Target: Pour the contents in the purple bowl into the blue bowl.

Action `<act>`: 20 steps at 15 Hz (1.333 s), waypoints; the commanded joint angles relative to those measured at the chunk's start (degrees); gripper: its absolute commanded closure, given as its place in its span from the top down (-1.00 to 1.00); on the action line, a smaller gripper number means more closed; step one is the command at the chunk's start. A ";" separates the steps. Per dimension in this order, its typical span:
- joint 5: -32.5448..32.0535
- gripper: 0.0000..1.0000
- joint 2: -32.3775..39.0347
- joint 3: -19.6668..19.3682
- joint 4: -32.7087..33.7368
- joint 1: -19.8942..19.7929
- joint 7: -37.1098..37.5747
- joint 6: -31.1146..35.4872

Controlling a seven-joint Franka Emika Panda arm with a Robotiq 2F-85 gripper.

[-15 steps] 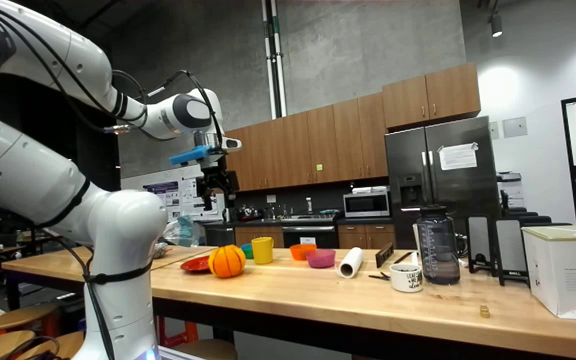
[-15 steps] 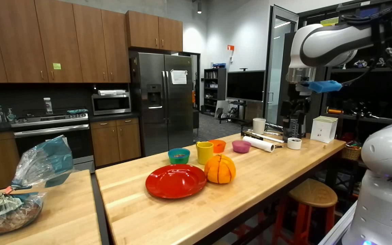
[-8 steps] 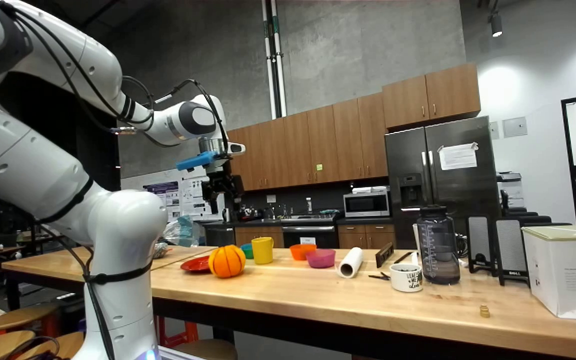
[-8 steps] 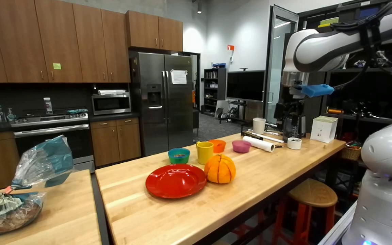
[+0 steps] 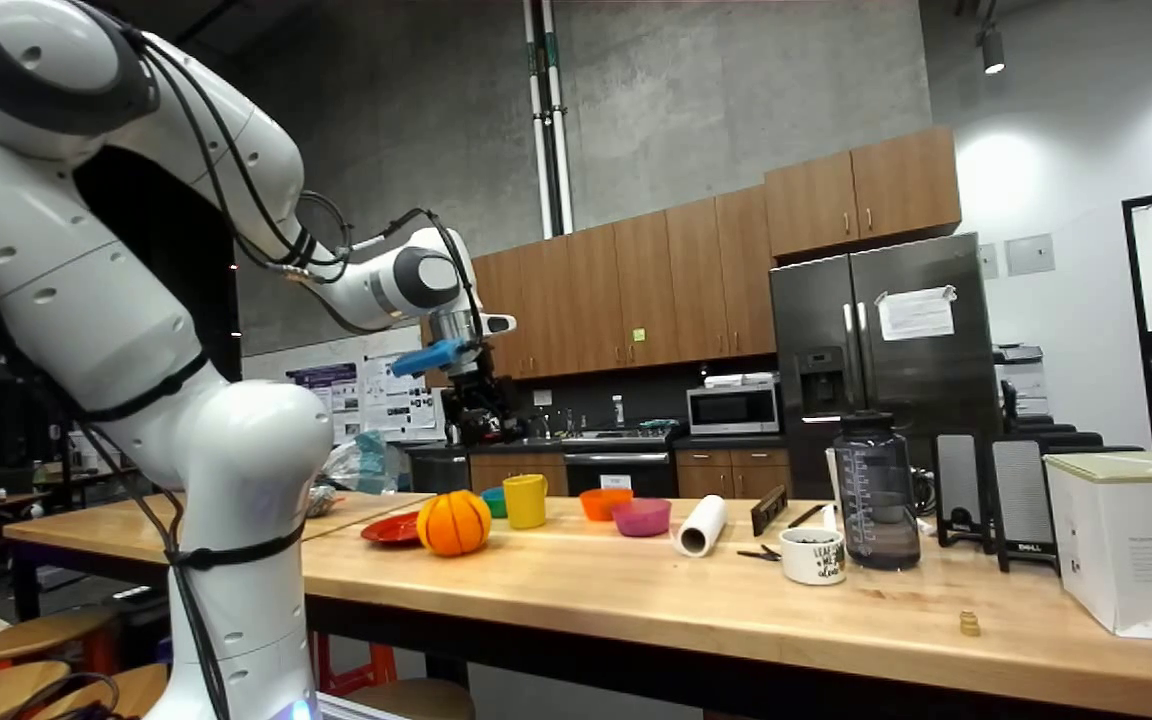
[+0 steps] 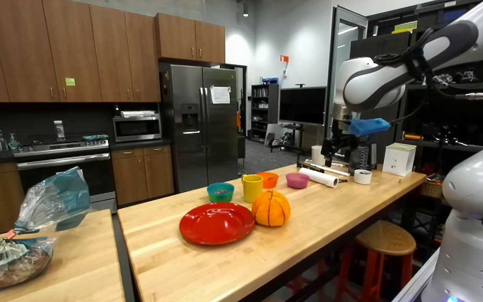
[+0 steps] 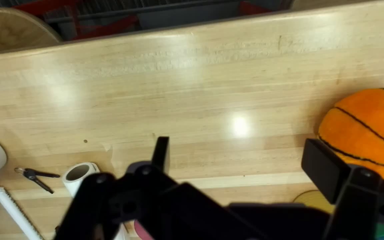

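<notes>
The purple bowl (image 5: 642,517) (image 6: 297,180), pinkish in colour, stands upright on the wooden table; its inside cannot be made out. In the wrist view only a sliver of the purple bowl (image 7: 141,230) shows beneath the gripper's dark linkage. A teal bowl, the blue bowl (image 6: 220,192) (image 5: 494,501), sits behind the yellow mug with small bits inside it. High over the table hangs my gripper (image 7: 242,156) (image 5: 489,425), apart from both bowls. Its fingers (image 7: 325,170) are spread wide, and bare tabletop shows between them.
Between the bowls stand a yellow mug (image 6: 252,188) and an orange bowl (image 6: 268,179). A plush pumpkin (image 6: 271,208) and red plate (image 6: 216,224) lie nearer the front. Beside the purple bowl are a paper roll (image 5: 702,525), a white cup (image 5: 813,556) and a tall bottle (image 5: 876,490).
The arm has reached out and lowered, bringing the gripper down and closer to the bowls and tilting it. Its fingers stay apart. Nothing on the table has moved.
</notes>
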 commanded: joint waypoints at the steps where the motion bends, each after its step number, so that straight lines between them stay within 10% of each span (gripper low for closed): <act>1: -3.24 1.00 7.71 1.59 1.70 -3.15 4.30 7.19; 12: -14.33 1.00 27.29 3.15 10.80 -10.25 19.36 21.78; 20: -16.68 1.00 40.10 -1.83 22.62 -7.35 27.08 20.60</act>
